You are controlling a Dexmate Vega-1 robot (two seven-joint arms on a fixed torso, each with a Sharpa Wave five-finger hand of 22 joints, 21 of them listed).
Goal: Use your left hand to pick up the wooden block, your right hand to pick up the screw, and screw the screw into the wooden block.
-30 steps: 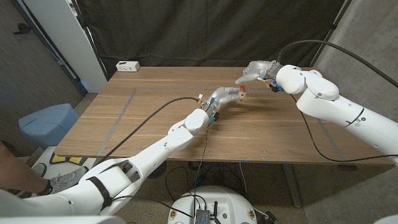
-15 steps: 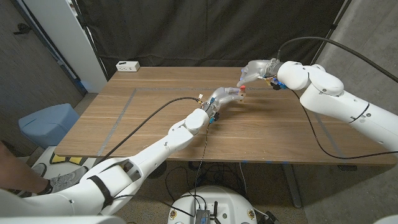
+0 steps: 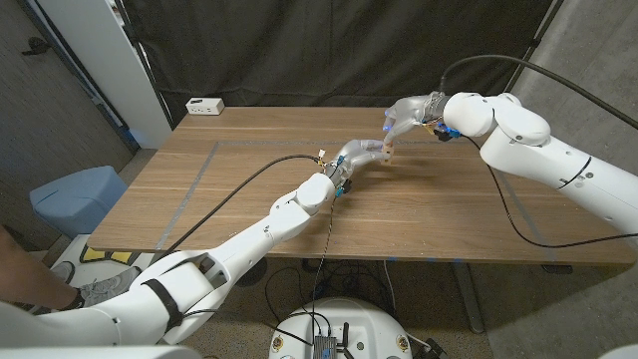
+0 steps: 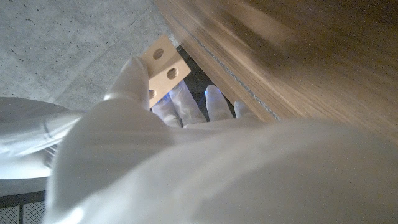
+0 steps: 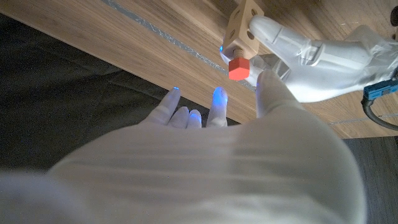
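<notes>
My left hand holds a small pale wooden block just above the table's far middle. In the left wrist view the block shows three holes and is pinched at my fingertips. A screw with a red head sticks out of the block, which the left hand grips. My right hand hovers just behind and above the block. Its fingers are spread and hold nothing, a short gap from the red head.
The wooden table carries grey tape lines. A white power strip lies at the far left corner. A blue bin stands on the floor at the left, and a person's leg shows at the bottom left.
My right arm has swung left and its elbow has risen, bringing the hand's fingertips closer above the block. The left hand and block have stayed put.
</notes>
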